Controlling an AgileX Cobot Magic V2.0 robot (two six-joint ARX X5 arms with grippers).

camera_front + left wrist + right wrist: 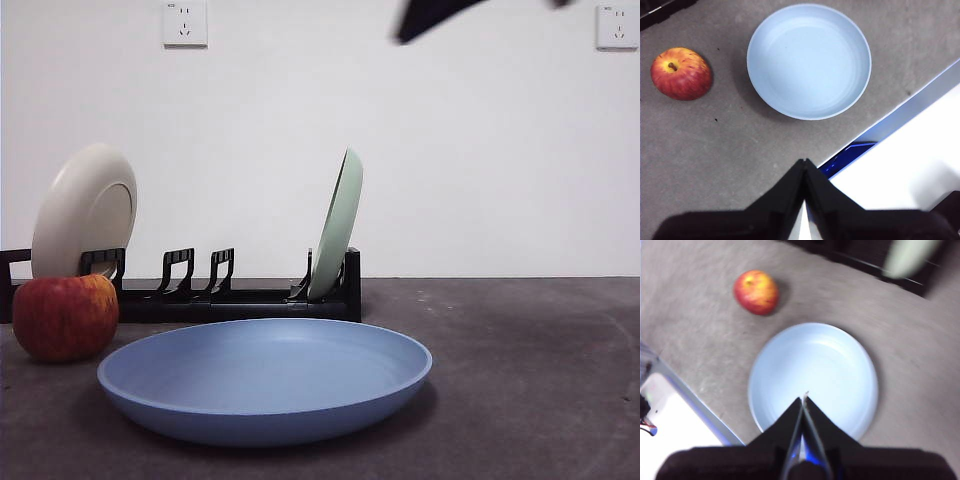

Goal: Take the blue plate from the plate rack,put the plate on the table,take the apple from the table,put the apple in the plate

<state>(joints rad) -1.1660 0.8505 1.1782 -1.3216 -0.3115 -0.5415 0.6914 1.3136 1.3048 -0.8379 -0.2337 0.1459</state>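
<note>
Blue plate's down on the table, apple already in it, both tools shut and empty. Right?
Not quite. The apple is not in the blue plate; it sits on the table beside it, apart, as the left wrist view shows. The rest holds: left tool and right tool are shut and empty.

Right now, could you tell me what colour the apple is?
The apple is red with yellowish streaks, clearest in the left wrist view.

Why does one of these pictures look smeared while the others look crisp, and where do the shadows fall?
The right wrist view is motion-blurred: the apple and table look streaked. The left wrist view is sharp, though the white area at its edge is overexposed. The front view is evenly lit, with a soft shadow under the blue plate; a dark smeared tip at the top is out of focus.
</note>
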